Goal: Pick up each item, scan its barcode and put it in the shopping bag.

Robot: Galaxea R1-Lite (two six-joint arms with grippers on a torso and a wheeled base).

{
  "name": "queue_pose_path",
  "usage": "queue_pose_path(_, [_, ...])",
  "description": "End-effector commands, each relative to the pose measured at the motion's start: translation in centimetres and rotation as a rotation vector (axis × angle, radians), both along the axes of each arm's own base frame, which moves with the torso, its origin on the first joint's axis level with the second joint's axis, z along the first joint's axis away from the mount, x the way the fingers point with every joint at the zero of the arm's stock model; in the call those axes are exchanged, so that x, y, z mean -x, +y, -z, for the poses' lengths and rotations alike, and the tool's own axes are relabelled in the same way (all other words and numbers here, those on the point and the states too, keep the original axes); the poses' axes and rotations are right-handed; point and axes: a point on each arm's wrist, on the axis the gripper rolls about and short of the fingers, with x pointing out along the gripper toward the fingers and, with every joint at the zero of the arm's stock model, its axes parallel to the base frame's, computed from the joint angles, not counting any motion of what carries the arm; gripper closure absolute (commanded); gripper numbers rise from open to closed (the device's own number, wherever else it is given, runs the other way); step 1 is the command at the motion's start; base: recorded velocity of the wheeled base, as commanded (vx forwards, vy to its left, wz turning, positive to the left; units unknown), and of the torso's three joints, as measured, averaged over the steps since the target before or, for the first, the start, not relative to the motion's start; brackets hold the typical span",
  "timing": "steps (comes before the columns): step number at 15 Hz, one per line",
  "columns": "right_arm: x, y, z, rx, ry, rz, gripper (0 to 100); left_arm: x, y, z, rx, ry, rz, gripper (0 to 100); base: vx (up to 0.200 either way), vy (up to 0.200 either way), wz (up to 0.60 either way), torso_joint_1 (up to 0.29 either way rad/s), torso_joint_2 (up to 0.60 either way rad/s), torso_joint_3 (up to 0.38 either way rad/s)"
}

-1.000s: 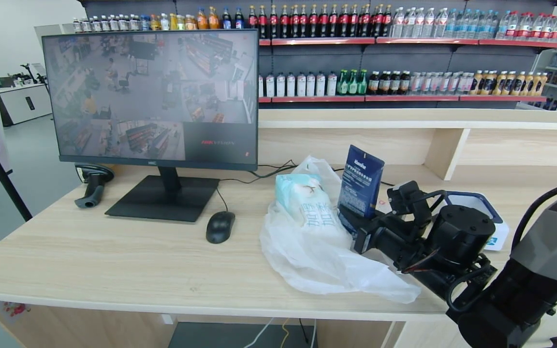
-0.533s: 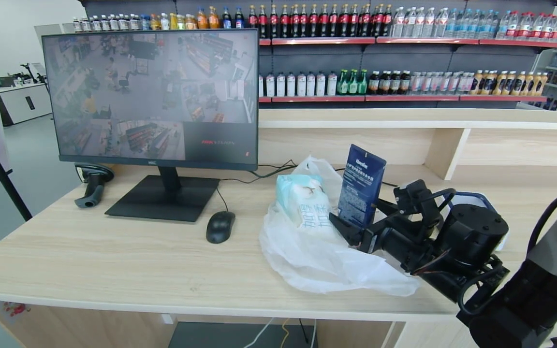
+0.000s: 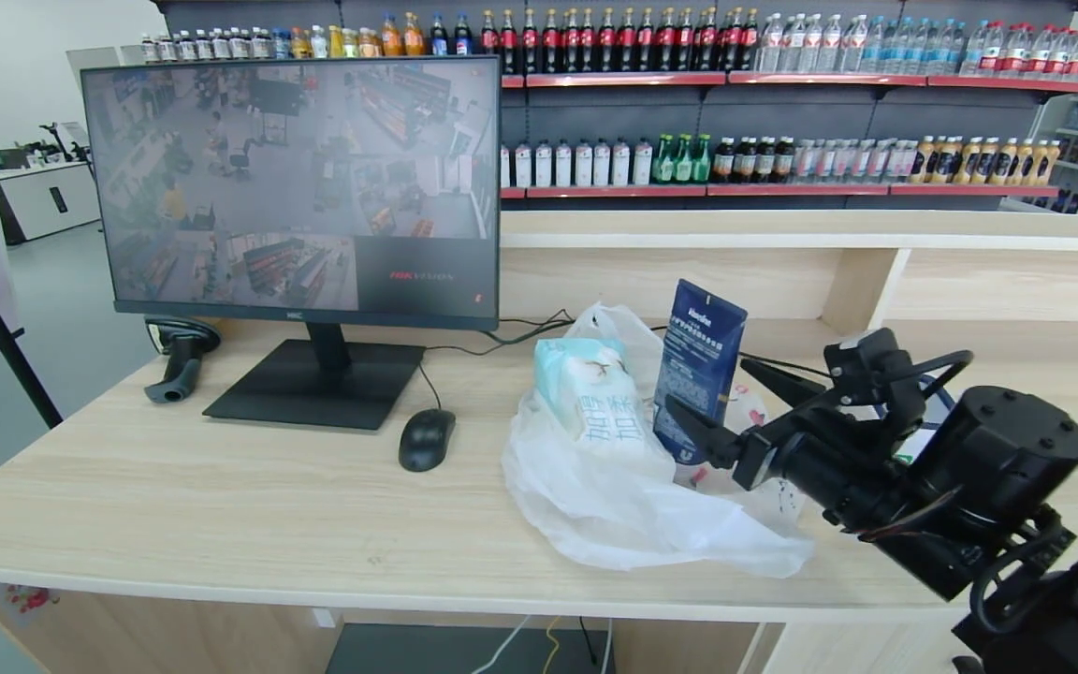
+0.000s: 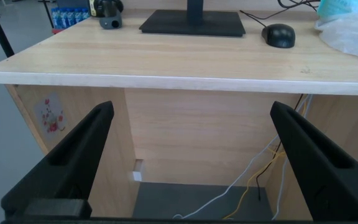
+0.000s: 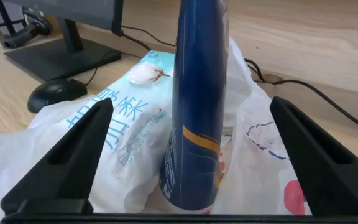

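A dark blue pouch [image 3: 703,367] stands upright inside the white plastic shopping bag [image 3: 633,505] on the wooden counter, next to a pale blue tissue pack [image 3: 588,393] that lies in the same bag. My right gripper [image 3: 717,388] is open just right of the pouch, its fingers spread and apart from it. In the right wrist view the pouch [image 5: 199,106] stands between the two fingers, untouched, with the tissue pack [image 5: 126,115] beside it. My left gripper [image 4: 191,109] hangs open below the counter's front edge, holding nothing.
A monitor [image 3: 291,187] on its stand, a black mouse [image 3: 426,438] and a handheld scanner [image 3: 179,360] occupy the counter's left half. Cables run behind the bag. A raised wooden shelf [image 3: 810,229] borders the back. Bare counter lies in front of the monitor.
My right gripper has opened, let go of the blue pouch and drawn back to the right. The pouch stays standing in the bag.
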Motion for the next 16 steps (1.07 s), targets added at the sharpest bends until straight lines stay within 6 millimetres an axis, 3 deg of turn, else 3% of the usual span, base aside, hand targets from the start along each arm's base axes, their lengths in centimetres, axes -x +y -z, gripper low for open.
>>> queue_pose_path(1, [3.0,-1.5,-2.3,-0.029,-0.062,0.002,0,0.0,0.0,0.0,0.004,0.000,0.000,0,0.000,0.000,0.00,0.000,0.00,0.000])
queue_pose_path(3, [6.6,-3.8,-3.0,-0.036,-0.079,0.025,0,0.0,0.0,0.0,0.009,0.000,0.000,0,0.000,0.000,0.00,0.000,0.00,0.000])
queue_pose_path(5, [10.7,-5.8,-2.3,-0.029,-0.068,0.029,0,0.0,0.0,0.0,0.009,0.000,0.000,0,0.000,0.000,0.00,0.000,0.00,0.000])
queue_pose_path(7, [12.9,-6.8,-3.8,-0.089,-0.160,0.027,0,0.0,0.0,0.0,0.011,0.000,0.000,0,0.000,0.000,0.00,0.000,0.00,0.000])
queue_pose_path(9, [15.2,-7.9,-3.7,-0.101,-0.091,0.024,0,0.0,0.0,0.0,0.011,0.000,0.000,0,0.000,0.000,0.00,0.000,0.00,0.000])
queue_pose_path(12, [19.9,-10.0,-0.1,0.035,0.158,0.021,0,0.0,0.0,0.0,0.011,0.000,0.000,0,0.000,0.000,0.00,0.000,0.00,0.000])
queue_pose_path(16, [25.8,-12.8,5.0,0.111,0.261,-0.028,0,0.0,0.0,0.0,0.015,0.000,0.000,0,0.000,0.000,0.00,0.000,0.00,0.000])
